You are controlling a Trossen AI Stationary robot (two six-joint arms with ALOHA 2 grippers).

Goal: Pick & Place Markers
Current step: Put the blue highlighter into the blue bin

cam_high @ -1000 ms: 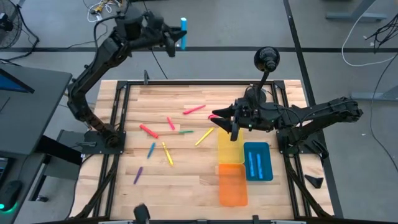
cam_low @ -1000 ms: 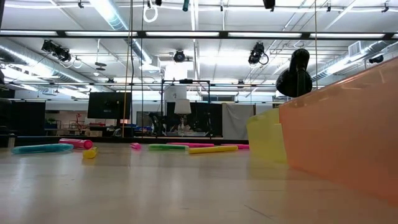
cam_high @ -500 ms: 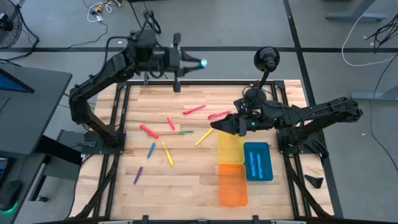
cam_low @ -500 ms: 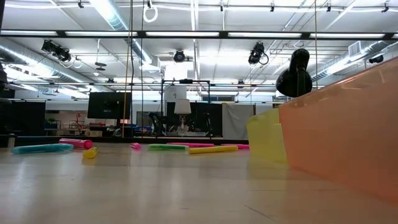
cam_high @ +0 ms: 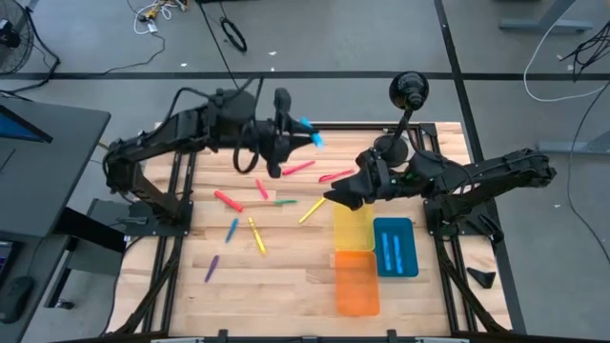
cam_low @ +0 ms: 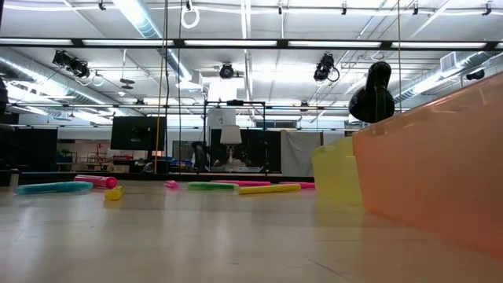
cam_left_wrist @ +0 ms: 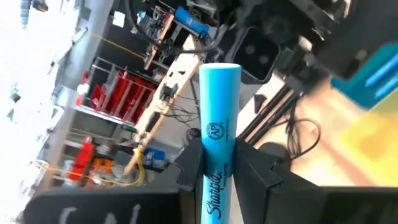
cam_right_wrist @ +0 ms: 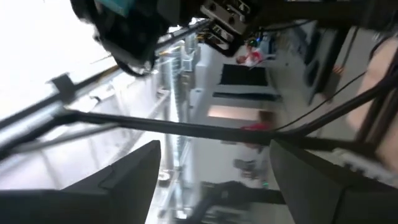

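My left gripper point(cam_high: 295, 134) hangs over the far middle of the table, shut on a light blue marker point(cam_high: 310, 134). Several markers lie flat on the wood: two pink point(cam_high: 298, 168) point(cam_high: 335, 176), two red point(cam_high: 227, 200) point(cam_high: 260, 188), green point(cam_high: 284, 202), two yellow point(cam_high: 313, 210) point(cam_high: 256, 234), blue point(cam_high: 232, 230) and purple point(cam_high: 211, 268). My right gripper point(cam_high: 335, 196) is open, holds nothing, and hovers by the far end of the yellow tray point(cam_high: 353, 232). The low view shows some markers, such as a blue one point(cam_low: 51, 187), but no gripper. My left gripper pinches the light blue marker between its two fingers point(cam_left_wrist: 189, 171) on the barrel's printed part point(cam_left_wrist: 216, 177). The marker lies across the fingers, and its ends stick out to either side of them. It is lifted clear of the table.
A blue tray point(cam_high: 408, 250) with blue markers in it sits right of the yellow tray; an orange tray point(cam_high: 356, 288) adjoins the yellow one toward the near edge. A black lamp-like stand point(cam_high: 408, 92) rises at the far right. Bare wood lies at the near left.
My left gripper has carried the blue marker from beyond the table's far edge down and toward the right, and it is now over the far middle of the table; it has turned, and the marker slants from the far side toward the near side. My right gripper has shifted slightly toward the near edge.
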